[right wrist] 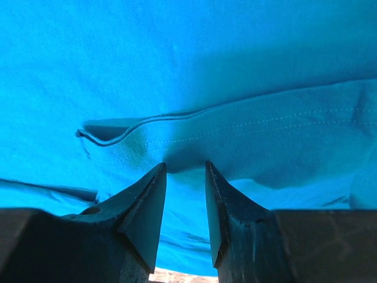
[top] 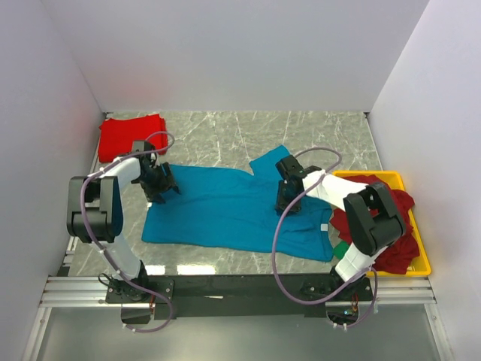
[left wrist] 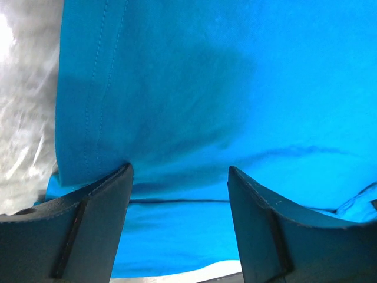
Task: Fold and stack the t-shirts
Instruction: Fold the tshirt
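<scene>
Folding looks barely begun: red tee lies folded behind teal tee, itself spread flat; other tees wait in tray right of it. Left gripper gapes wide over its hem; right gripper is narrowly parted, hold unclear.

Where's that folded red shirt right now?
In the overhead view, the red shirt lies in the far left corner of the table, just beyond the left gripper and the teal shirt.
</scene>
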Controlling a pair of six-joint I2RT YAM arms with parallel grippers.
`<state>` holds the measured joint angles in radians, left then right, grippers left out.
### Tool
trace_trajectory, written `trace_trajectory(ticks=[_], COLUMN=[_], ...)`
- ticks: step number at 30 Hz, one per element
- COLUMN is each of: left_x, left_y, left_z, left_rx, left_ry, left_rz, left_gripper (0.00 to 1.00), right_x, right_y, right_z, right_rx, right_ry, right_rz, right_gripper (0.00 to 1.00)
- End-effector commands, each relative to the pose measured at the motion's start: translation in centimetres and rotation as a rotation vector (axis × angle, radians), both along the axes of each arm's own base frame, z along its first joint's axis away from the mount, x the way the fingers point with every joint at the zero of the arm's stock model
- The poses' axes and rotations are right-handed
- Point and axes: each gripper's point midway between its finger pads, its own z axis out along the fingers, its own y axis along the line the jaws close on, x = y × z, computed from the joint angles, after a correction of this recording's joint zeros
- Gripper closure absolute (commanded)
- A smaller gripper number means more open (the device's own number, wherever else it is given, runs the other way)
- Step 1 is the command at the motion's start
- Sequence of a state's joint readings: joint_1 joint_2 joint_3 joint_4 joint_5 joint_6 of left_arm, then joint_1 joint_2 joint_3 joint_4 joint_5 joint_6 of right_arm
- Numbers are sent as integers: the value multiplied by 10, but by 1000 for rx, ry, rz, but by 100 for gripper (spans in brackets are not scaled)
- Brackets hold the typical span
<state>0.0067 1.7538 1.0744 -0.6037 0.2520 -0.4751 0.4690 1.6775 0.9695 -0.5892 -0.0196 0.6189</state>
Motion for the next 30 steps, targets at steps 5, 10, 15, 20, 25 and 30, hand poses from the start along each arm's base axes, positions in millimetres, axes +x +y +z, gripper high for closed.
trace_trajectory(ticks=[5,10,15,20,25,30], left_x=[-43,-50,-48,-13,34,61], left_y=[17,18,16,9,15,21], left_z=[-18,-13,-6,24,62,62], left_rx=[99,107,92,59,93,122], left_ry=[92,85,62,-28,-131,-129], left_rz=[9,16,12,7,6,1], left_gripper=[27,27,26,26,26,26], right_x=[-62,-74,-75,-46,4,55], right_y=[-15,-17,-13,-3,0,-7], right_z=[-30,-29,-19,26,79,93], right_rx=[-52,-51,-37,-11,-44,-57], right_ry=[149,153,124,15,-138,-189], right_rz=[-6,-6,-6,8,16,-6], right_gripper=[60,60,60,60,60,59])
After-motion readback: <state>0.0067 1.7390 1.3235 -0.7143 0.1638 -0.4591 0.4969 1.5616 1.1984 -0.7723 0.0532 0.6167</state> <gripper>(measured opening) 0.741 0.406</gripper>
